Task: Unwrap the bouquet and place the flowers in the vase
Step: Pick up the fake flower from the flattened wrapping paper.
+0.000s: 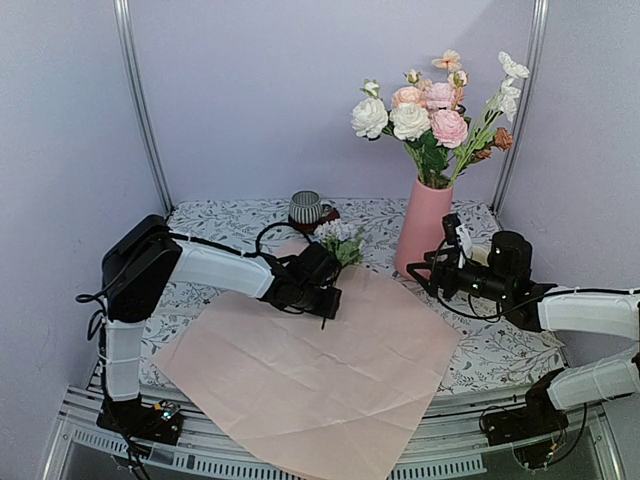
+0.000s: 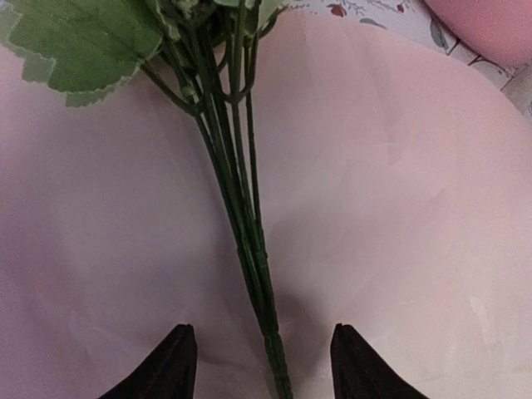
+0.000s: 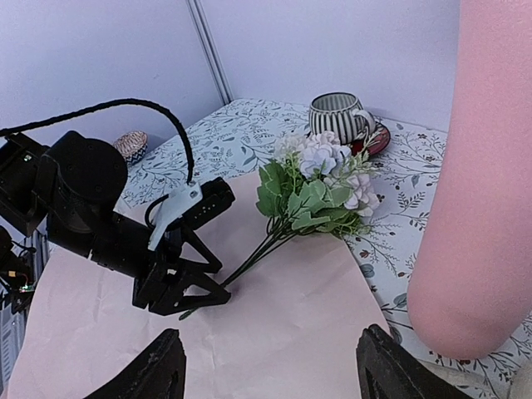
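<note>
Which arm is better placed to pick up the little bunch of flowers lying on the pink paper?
Left: the left fingers stand open astride the stems; the right fingers are beside the vase.

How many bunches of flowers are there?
2. A big bunch stands in the pink vase, back right. A small bunch lies half on the pink paper, stems between the open fingers of the left gripper. None seem hidden.

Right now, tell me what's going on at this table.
The pink paper lies spread flat on the table, and most flowers already stand in the pink vase. One sprig of pale blossoms lies across the paper's far edge. The left gripper straddles its stems with jaws open, not yet gripping. The right gripper hovers open beside the vase.
</note>
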Controlling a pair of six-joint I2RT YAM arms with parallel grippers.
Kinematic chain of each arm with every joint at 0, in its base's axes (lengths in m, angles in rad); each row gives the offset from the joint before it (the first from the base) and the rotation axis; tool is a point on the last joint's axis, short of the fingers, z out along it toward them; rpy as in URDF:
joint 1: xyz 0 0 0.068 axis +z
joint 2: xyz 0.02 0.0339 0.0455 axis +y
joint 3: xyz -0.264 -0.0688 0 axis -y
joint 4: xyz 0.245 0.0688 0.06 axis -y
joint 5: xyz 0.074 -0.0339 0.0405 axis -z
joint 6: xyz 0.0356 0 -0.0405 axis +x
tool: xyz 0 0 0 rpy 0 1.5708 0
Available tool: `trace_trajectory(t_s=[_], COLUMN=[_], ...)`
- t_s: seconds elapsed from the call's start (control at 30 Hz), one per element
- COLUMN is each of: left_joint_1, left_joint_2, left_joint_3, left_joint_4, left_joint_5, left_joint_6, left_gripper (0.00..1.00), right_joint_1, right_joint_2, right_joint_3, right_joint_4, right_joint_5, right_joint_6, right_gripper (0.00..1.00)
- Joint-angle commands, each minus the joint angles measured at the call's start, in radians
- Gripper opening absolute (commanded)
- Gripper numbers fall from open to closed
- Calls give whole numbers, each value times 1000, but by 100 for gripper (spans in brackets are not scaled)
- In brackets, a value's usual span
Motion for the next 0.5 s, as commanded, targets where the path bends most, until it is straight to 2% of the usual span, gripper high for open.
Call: trace_trajectory(t_s=[0.0,0.27,0.37,0.47], left_joint_1=[-17,-17,-17,-18], left_joint_2=[35,80,84,75], left_joint_3=[43,53,53,49], left_joint_4=[-74,-75,-75,-76], left_joint_5=[-70,-61,-55,-60], left_joint_6=[-14,-16,-17,-17], left_gripper=[58,54,49,37], right_joint_1=[6,6,7,7], right_joint_2=[7,14,14,14], right_joint_3=[-18,-17,-16,-17], right_joint_4=[55,51,50,50], right_joint_5=[24,40,43,45], right_joint_6=[-13,-17,-20,-21], right_gripper=[73,72,72,72])
